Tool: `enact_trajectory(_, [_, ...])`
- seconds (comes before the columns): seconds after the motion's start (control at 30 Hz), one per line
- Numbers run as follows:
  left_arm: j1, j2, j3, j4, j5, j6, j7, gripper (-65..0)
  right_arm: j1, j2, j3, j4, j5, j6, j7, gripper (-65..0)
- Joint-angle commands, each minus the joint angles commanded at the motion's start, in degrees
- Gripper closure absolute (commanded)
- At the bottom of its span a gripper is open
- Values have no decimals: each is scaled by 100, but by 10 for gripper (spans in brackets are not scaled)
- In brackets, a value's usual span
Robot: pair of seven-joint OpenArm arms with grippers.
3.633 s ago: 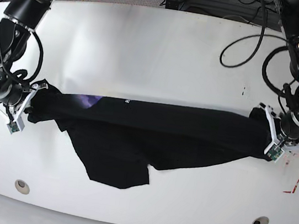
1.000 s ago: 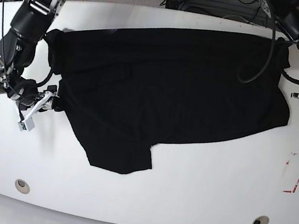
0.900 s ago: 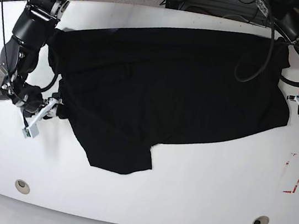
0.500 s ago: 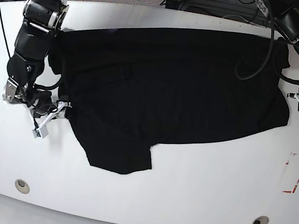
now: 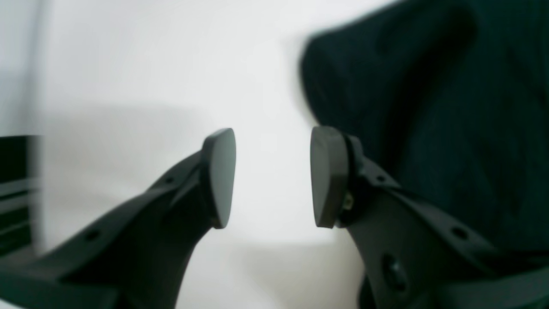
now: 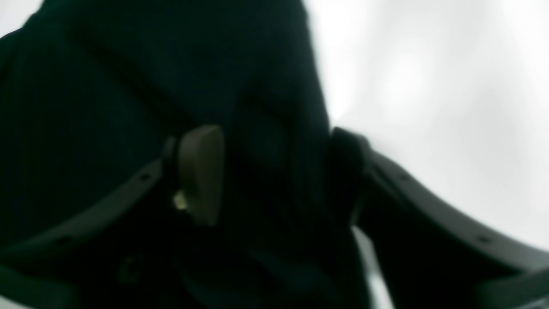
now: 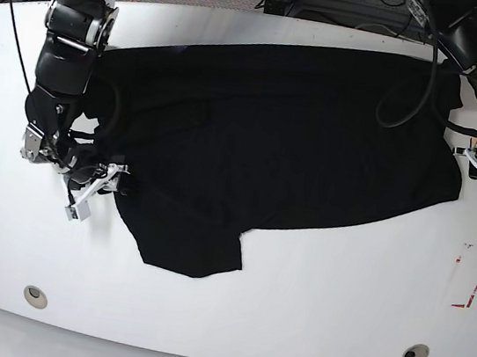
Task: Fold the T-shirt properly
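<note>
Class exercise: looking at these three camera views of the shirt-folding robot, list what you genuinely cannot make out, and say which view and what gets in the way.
- Base view: no chest graphic or text shows on the T-shirt; only plain black cloth faces up.
- Right wrist view: the right gripper straddles blurred dark cloth; whether the pads touch it is unclear.
- Left wrist view: the left gripper is open over the white table; the shirt beside it is out of focus.
- Base view: both grippers are too small to read.
</note>
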Motion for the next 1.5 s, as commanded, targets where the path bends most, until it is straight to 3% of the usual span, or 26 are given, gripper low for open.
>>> enact_trajectory(0.1, [-70,-185,0,-308,0,0,0,-296,0,-18,-9,0,-9,0,0,-147])
enact_trajectory(0.3, [-211,-255,0,-765,-9,0,-202,-369,0,-26,-9,0,-9,0,0,0])
enact_trajectory(0.5, [-360,-273,26,-1626,0,0,-545,-376,0,-26,-9,0,-9,0,0,0])
enact_trajectory(1.0, [-826,-229,0,-2681,-26,0,-571,-378,0,-35,-9,0,18,0,-9,0])
enact_trajectory(1.2, [-941,-255,0,-3130,-448,0,-571,-371,0,-35,-9,0,26,0,-9,0])
enact_trajectory(1.27, [-941,-264,0,-3209,-545,0,-571,-311,0,-35,-9,0,26,0,-9,0])
enact_trajectory(1.43, [-914,-273,44,-3235,-545,0,-668,-49,9,-35,-9,9,18,0,-9,0])
enact_trajectory(1.5, [-914,-264,62,-3226,-536,0,-765,-17,9,-35,-9,18,26,0,-9,0])
